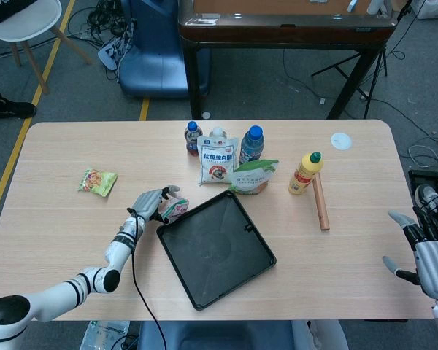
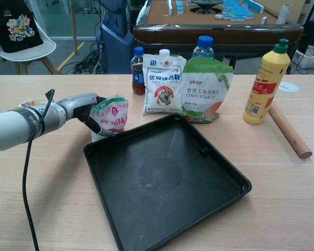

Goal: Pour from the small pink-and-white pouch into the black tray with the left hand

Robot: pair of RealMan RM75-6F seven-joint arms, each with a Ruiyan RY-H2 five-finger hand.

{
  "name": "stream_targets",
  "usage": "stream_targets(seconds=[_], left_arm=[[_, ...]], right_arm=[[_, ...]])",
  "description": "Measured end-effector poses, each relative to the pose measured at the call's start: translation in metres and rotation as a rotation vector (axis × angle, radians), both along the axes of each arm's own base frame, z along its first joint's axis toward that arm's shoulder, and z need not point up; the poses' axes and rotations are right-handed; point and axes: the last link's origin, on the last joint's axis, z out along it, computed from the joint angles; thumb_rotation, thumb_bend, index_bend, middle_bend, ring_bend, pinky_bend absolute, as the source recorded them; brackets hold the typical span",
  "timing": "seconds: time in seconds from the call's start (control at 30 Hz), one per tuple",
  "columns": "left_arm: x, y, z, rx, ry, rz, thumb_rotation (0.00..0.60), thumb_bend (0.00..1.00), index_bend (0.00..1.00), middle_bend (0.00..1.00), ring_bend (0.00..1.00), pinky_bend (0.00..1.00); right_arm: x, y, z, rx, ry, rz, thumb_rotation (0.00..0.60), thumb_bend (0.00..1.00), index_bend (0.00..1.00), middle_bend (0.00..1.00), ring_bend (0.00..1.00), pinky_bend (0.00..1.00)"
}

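Fingers (image 2: 90,116) of the left hand (image 2: 82,104) were wrapped against the side of the small pink-and-white pouch (image 2: 109,116), thumb and fingers apparently pinching it, though how firm the grasp was could not be told. The pouch stood upright on the table (image 2: 36,178), just beside the far-left rim of the black tray (image 2: 167,180), which looked bare inside. So by my reading the grasp was being set; lifting, carrying over the tray and tipping all remained. Over at the far side, the right hand (image 1: 423,251) hung idle, fingers spread, holding nothing.
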Motion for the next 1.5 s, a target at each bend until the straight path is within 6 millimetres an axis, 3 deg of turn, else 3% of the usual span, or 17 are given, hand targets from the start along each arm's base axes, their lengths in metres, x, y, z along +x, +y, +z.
stream_targets(seconds=[0.2,0.37,0.73,1.07,1.5], left_arm=[[-0.003,0.005,-0.001,0.01,0.006,0.016,0.6,0.21,0.34,0.4,0.38,0.39],[-0.005,0.01,0.003,0.03,0.015,0.01,0.6,0.21,0.39,0.49,0.47,0.53],[-0.001,0.012,0.027,0.113,0.072,-0.113,0.6,0.21,0.43,0.55,0.5,0.56],[0.021,-0.016,0.049,0.225,0.216,-0.345,0.6,0.21,0.43,0.55,0.5,0.56],[0.031,-0.054,0.04,0.316,0.46,-0.558,0.6,0.21,0.42,0.55,0.5,0.56]], right_arm=[[0.001,0.001,0.0,-0.002,-0.001,-0.001,0.6,0.19,0.16,0.24,0.06,0.09],[0.003,0.0,0.0,0.0,-0.002,0.005,0.6,0.19,0.16,0.24,0.06,0.09],[0.006,-0.004,-0.002,0.007,-0.004,0.021,0.6,0.19,0.16,0.24,0.06,0.09],[0.007,-0.007,-0.006,0.021,-0.013,0.043,0.6,0.19,0.16,0.24,0.06,0.09],[0.004,0.0,-0.005,0.012,-0.02,0.046,0.6,0.19,0.16,0.24,0.06,0.09]])
